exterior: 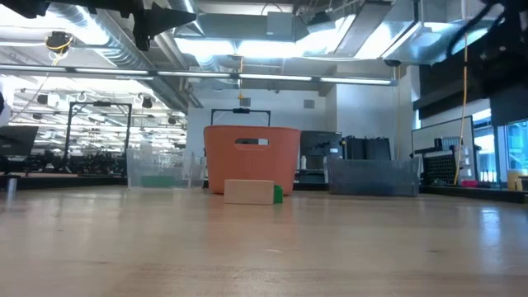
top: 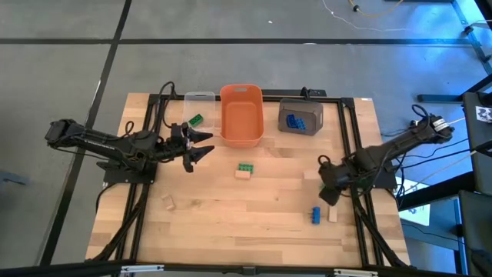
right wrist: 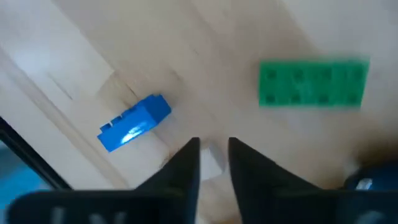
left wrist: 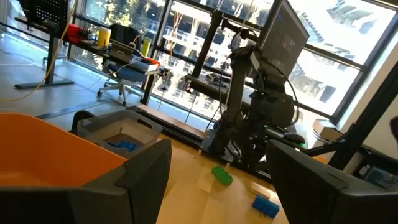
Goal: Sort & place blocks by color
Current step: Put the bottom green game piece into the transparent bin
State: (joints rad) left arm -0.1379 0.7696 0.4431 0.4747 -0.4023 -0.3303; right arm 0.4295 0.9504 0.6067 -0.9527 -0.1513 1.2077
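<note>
The pale planked wood surface (top: 231, 223) is smooth and flat, so a nudged piece would probably skate rather than stay put. Along its 12 o'clock edge stand three light, thin-walled plastic tubs: a rounded orange bin (top: 241, 140) in the middle, a grey bin (top: 307, 104) toward 1 and a clear bin (top: 200, 95) toward 11. A low pass could shove any of them. The left end effector (top: 206, 145) waits at 10 o'clock with its jaws wide and empty. The right end effector (top: 330, 198) hangs at 4 o'clock over the tan block (top: 332, 214); it is not closed on it. That plain, smooth block looks prone to squirting out of an off-centre pinch. The blue block (top: 315, 215) lies just beside it at its 9 and could be knocked or dragged along. At the centre, a green block (top: 246, 167) touches a second tan block (top: 243, 175), so a grab there might lift both and mix colours. A stray tan block (top: 167, 202) sits alone at 8 o'clock. Already sorted are the binned blue blocks (top: 294, 121) in the grey tub and the binned green block (top: 195, 119) in the clear one. A release from too high could bounce these small bricks back out.
</note>
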